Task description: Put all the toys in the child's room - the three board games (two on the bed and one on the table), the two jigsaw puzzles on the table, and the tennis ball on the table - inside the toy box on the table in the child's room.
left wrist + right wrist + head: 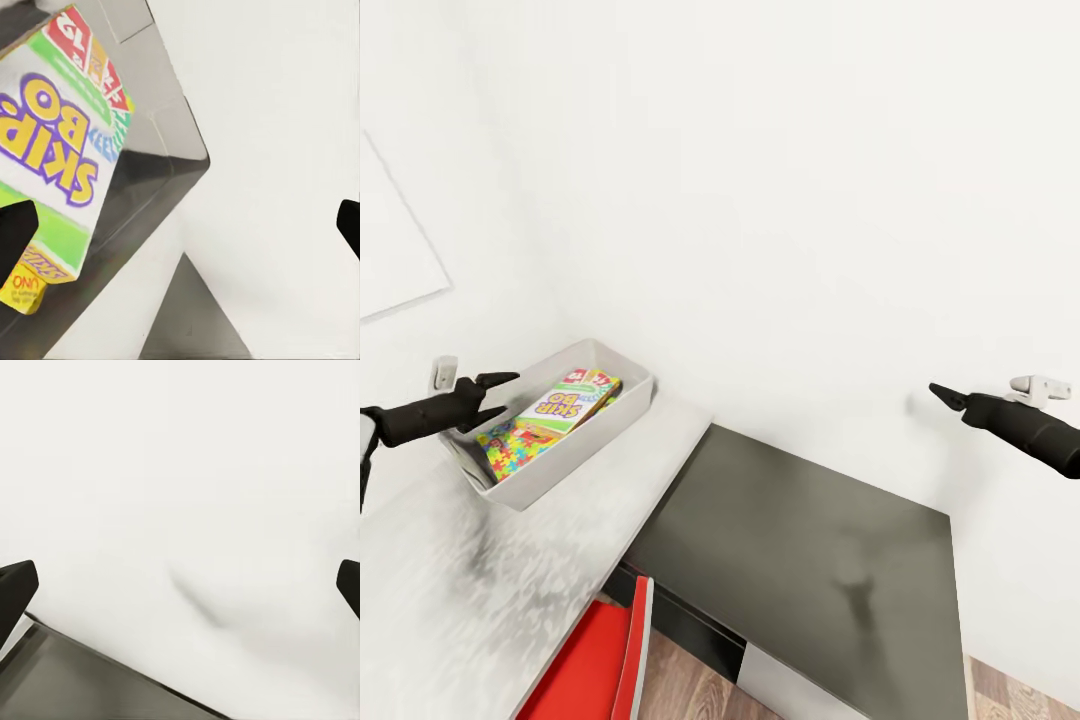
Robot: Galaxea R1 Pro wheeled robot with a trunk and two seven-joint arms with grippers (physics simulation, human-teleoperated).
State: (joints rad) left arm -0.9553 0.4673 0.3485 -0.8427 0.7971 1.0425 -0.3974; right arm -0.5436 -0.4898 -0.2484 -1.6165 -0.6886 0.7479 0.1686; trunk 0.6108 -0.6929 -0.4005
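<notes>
Left gripper (499,393) open beside toy box (622,421) holding "SKIP BO" game (565,402).

SKIP BO box (56,142) lying in grey toy box (161,142), left gripper (184,225) fingers wide apart

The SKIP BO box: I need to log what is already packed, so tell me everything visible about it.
The SKIP BO box is a flat white, green and red printed carton with purple-outlined yellow lettering. It lies tilted inside the toy box, on top of a jigsaw puzzle. The left gripper hovers open beside it, not touching.
</notes>
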